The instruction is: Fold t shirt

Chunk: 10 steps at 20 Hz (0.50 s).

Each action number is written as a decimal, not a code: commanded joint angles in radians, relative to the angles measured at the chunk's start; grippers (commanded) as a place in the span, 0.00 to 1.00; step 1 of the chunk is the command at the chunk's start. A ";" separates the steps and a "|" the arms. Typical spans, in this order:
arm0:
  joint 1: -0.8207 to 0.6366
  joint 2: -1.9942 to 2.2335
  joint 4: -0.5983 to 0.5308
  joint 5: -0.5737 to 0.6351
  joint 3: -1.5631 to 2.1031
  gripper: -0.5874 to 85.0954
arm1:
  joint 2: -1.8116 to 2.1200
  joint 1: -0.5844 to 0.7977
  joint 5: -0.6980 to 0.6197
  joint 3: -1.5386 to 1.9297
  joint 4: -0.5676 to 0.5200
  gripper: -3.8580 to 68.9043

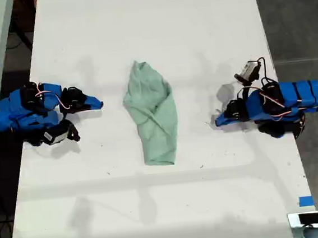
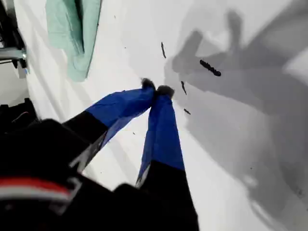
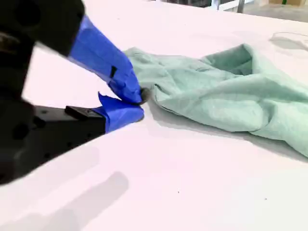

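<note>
Both grippers, first (image 2: 156,90) and second (image 3: 139,103), are closed and empty; the shirt (image 1: 153,114) lies crosswise between them, nearer the second.

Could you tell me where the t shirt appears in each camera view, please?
Exterior view: t shirt lies mid-table, between the two arms.
First wrist view: beyond my first gripper, not touching it.
Second wrist view: bunched just beyond my second gripper.
Shared landmark: the white table.
</note>
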 commanded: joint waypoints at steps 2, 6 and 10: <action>0.112 0.006 -0.147 0.011 0.025 0.01 | 0.017 -0.101 0.003 0.034 -0.006 0.02; 0.084 0.006 -0.112 -0.025 0.023 0.00 | 0.017 -0.069 0.006 0.020 0.018 0.03; 0.152 -0.471 -0.218 -0.115 -0.261 0.00 | -0.175 -0.089 0.037 -0.156 -0.155 0.03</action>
